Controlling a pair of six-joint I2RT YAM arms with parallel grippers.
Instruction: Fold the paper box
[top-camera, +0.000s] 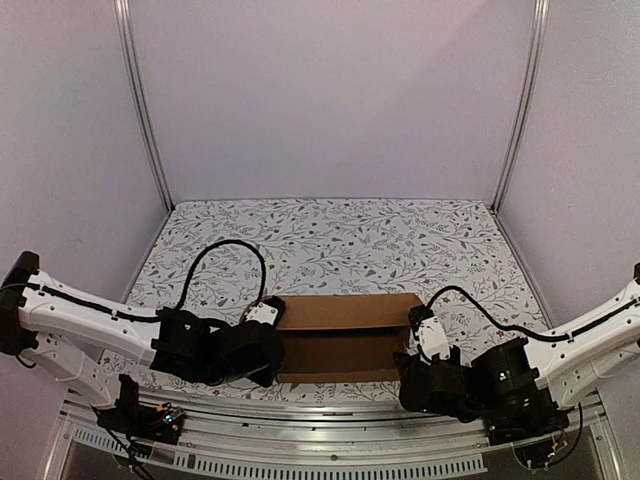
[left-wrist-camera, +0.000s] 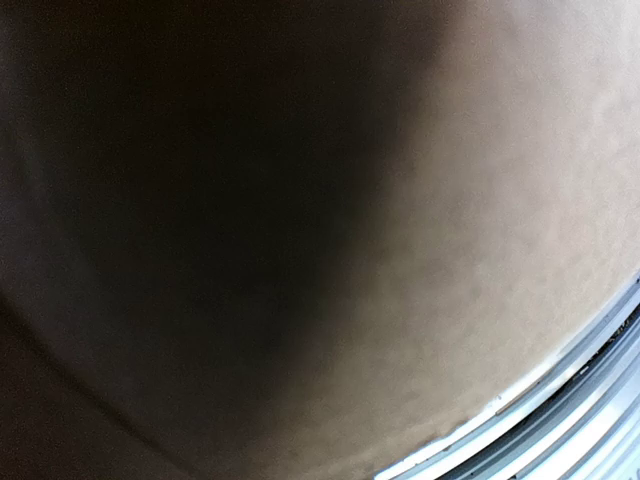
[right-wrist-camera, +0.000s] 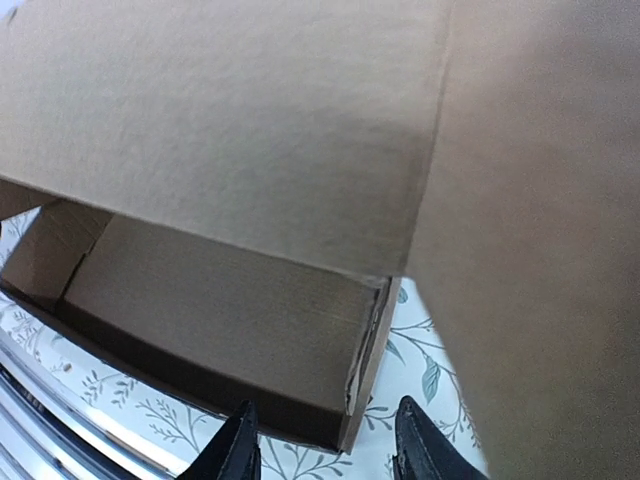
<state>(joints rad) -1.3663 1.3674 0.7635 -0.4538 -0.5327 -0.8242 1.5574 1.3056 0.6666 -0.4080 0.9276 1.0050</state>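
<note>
Paper box (top-camera: 345, 335) at the near middle of the table (top-camera: 350, 240), long axis left to right, one arm at each end. Left gripper (top-camera: 266, 318) closed at the left end; right gripper (right-wrist-camera: 328, 445) parted, empty, the box's right corner just ahead of the gap.

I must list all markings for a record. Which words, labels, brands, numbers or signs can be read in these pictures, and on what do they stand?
None can be read.
The paper box is plain brown cardboard, with no print on the faces that show.
The table cover bears only a leaf pattern.
Small coloured specks at the left arm's base are too small to read.
</note>
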